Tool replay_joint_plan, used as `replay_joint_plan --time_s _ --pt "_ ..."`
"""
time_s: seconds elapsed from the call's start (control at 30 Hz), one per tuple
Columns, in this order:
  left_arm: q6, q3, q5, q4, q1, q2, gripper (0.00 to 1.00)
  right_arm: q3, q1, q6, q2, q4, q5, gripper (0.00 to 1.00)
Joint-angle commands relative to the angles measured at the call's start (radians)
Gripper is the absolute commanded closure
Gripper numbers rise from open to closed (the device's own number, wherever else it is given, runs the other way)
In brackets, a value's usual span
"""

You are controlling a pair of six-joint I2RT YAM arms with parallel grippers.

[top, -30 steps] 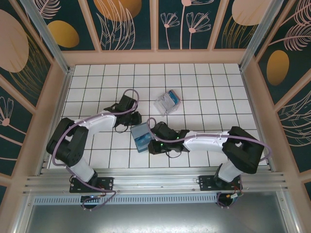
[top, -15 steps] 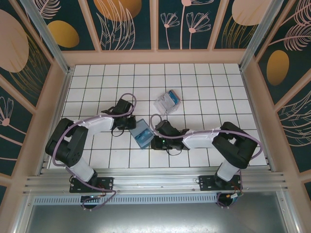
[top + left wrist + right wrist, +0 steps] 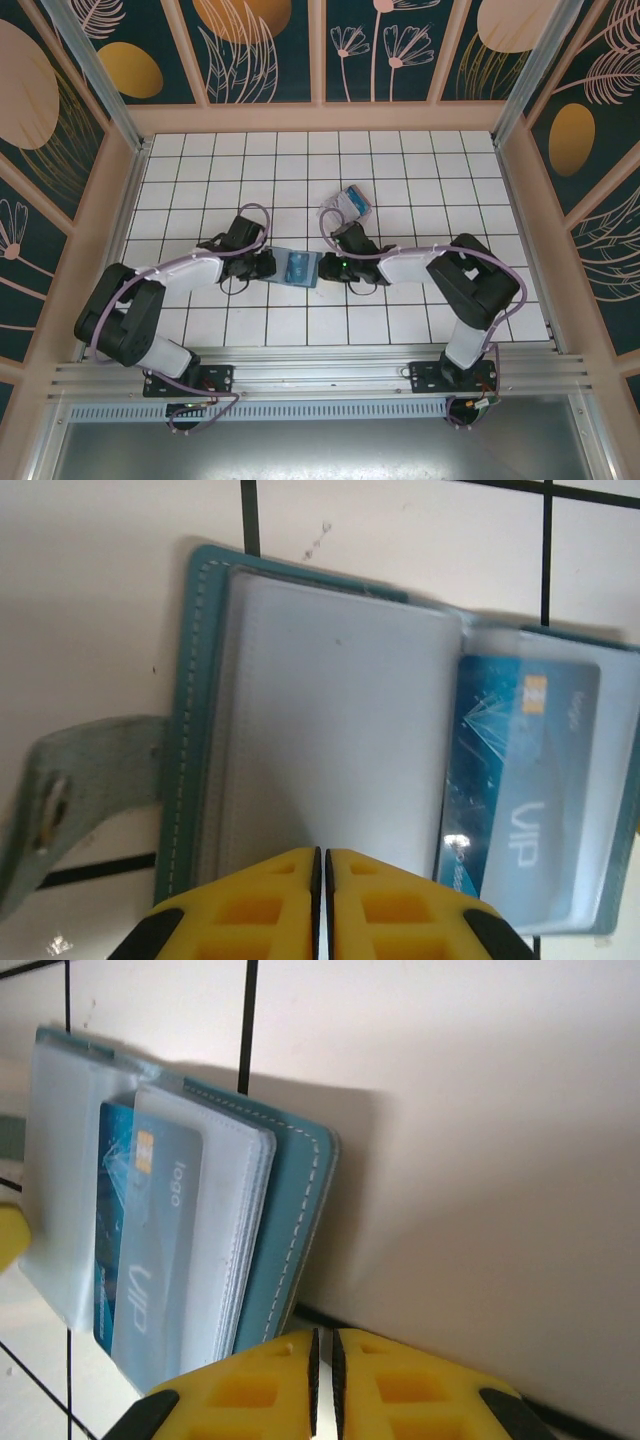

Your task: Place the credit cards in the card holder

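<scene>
The teal card holder (image 3: 297, 268) lies open between my two grippers in the middle of the tiled floor. A blue credit card (image 3: 525, 790) marked VIP sits inside one of its clear sleeves, on the half away from my left gripper. My left gripper (image 3: 268, 264) is nearly shut, and the pale clear sleeve on the holder's left half (image 3: 330, 730) runs right into the slit between its yellow fingers (image 3: 250, 905). My right gripper (image 3: 322, 1335) is nearly shut beside the edge of the teal cover (image 3: 290, 1230), which stands tilted off the floor. The same card (image 3: 150, 1260) shows in its sleeve there.
A clear plastic box (image 3: 347, 205) with something blue inside stands about one tile behind the right gripper. The holder's grey snap strap (image 3: 60, 800) lies flat on the tiles at its left. Wooden walls (image 3: 120, 200) ring the white tiled floor.
The right gripper swung the card holder from a tilted, lifted pose to lie level and open farther back. The left gripper came in against its left edge and its jaws closed a little.
</scene>
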State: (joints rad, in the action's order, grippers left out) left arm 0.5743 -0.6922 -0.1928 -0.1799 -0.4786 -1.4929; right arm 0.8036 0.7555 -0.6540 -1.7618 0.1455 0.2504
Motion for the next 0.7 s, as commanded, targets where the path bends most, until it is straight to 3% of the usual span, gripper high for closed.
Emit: replay_joint_plan --time_s 0.0,0.13,0.4,0.57,0.67 --pt "0.057 0.037 -0.051 0.031 0.000 0.048 0.85 0.020 -0.040 0.073 -0.028 -0.042 -0.019 0.83" --pt "0.092 0.076 -0.073 0.043 0.000 0.100 0.85 0.037 -0.077 0.113 0.012 -0.099 -0.036 0.83" --pt "0.043 -0.014 0.034 -0.064 0.000 0.120 0.83 0.133 -0.104 0.194 0.120 -0.256 -0.113 0.81" --pt "0.034 -0.098 0.027 -0.062 0.001 0.113 0.80 0.197 -0.218 0.260 0.199 -0.320 -0.128 0.73" --pt "0.045 -0.137 -0.021 -0.014 0.001 0.086 0.71 0.236 -0.304 0.297 0.207 -0.344 -0.129 0.57"
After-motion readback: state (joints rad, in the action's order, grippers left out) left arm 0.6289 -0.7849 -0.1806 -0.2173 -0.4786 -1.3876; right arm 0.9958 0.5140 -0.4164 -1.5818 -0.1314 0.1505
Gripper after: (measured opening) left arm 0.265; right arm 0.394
